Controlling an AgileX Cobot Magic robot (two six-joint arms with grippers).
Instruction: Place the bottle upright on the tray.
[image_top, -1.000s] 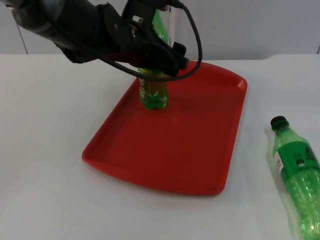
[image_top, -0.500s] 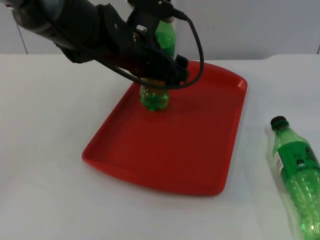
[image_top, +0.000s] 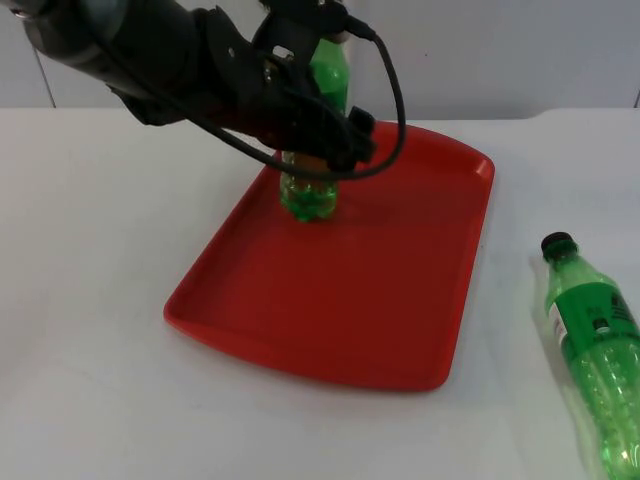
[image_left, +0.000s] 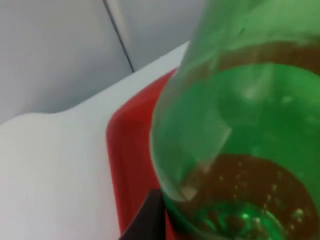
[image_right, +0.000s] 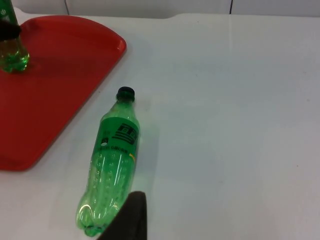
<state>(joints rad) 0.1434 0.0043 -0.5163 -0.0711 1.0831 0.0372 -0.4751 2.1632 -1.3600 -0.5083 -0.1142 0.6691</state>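
White bench (image_top: 90, 300), matte and plain, runs back to a grey partition wall (image_top: 520, 50). Wall is built of flat panels; a dark vertical seam between panels shows in the left wrist view (image_left: 119, 35), and thin seams also show in the right wrist view (image_right: 231, 6). Bench's far edge meets the wall in a straight line, with a slight step near the right end in the top view. Light is even and diffuse; shadows on the bench are soft and faint, with mild glare on its surface.
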